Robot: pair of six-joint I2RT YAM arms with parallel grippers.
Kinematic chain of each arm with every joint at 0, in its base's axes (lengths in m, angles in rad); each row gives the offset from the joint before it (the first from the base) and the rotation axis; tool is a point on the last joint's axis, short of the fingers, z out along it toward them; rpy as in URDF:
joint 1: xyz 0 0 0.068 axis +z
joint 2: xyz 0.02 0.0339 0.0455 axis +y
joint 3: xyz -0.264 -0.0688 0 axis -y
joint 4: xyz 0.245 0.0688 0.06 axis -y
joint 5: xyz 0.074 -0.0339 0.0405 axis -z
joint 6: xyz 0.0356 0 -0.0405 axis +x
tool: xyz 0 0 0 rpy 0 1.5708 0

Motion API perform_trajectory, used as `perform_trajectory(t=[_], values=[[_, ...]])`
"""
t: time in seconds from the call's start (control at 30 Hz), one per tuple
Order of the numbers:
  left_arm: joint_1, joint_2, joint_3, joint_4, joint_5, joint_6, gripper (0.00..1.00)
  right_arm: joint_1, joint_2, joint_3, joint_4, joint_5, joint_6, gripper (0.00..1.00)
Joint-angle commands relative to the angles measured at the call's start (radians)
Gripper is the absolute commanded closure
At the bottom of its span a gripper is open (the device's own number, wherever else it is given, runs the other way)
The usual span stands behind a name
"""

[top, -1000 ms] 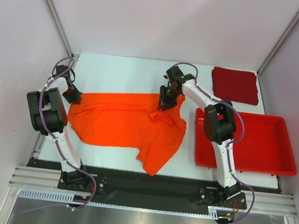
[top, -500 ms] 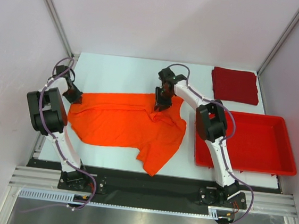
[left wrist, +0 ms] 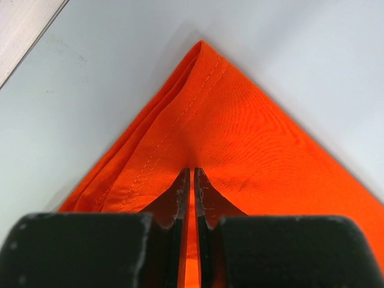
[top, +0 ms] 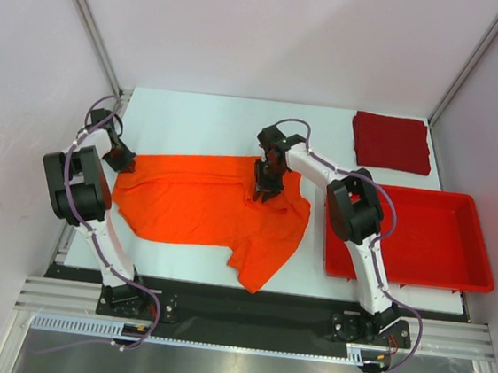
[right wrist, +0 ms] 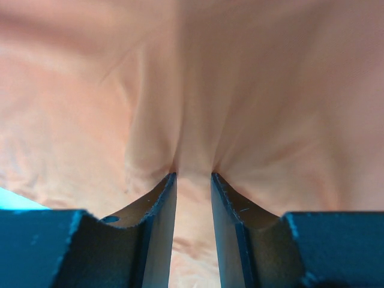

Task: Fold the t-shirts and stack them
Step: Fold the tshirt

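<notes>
"Two shirts on your table (top: 203, 119): where do they lie?"

"Take the red tray (top: 404, 279) as the mark. The orange t-shirt (top: 194, 203) is the bigger one. It is spread out and rumpled to the left of the tray, and its right edge comes close beside the tray's left wall. The dark red t-shirt (top: 392, 141) is a folded square behind the tray, apart from it, at the table's far right corner."

"And your jaws?"

"My left gripper (left wrist: 192, 174) is well to the left of the tray, at the orange t-shirt's far-left corner. Its jaws are nearly together, clamped on that stitched corner. My right gripper (right wrist: 193, 177) is nearer the tray, over the same shirt's right part. Its jaws stand a little apart, with orange cloth beneath them, not yet gripped."
</notes>
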Motion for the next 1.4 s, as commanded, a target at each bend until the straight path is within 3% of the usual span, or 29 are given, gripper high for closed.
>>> perform_trajectory(t=[0.0,0.2,0.5,0.63,0.93,1.07,1.2,1.37], values=[[0.009,-0.068,0.002,0.016,0.010,0.003,0.90,0.034,-0.075,-0.051,0.012,-0.063,0.037,0.65],[0.009,-0.093,-0.012,0.012,0.012,0.000,0.90,0.042,-0.140,-0.109,0.029,-0.123,0.037,0.65],[-0.023,-0.142,-0.060,0.019,0.006,0.020,0.88,-0.117,-0.258,-0.132,-0.016,0.024,-0.061,0.63],[-0.038,-0.125,-0.069,0.027,0.003,0.024,0.87,-0.174,-0.189,-0.070,0.021,0.036,-0.057,0.63],[-0.051,-0.091,-0.024,0.027,-0.083,0.069,0.87,-0.178,0.009,0.271,-0.039,0.329,-0.106,0.63],[-0.055,-0.081,-0.009,0.025,-0.080,0.070,0.87,-0.188,0.062,0.358,-0.004,0.325,-0.127,0.64],[-0.055,-0.047,0.025,0.010,-0.071,0.058,0.87,-0.214,0.188,0.529,-0.083,0.266,-0.097,0.66],[-0.055,-0.030,0.054,0.007,-0.073,0.057,0.86,-0.245,0.147,0.374,-0.031,0.213,-0.095,0.67]])
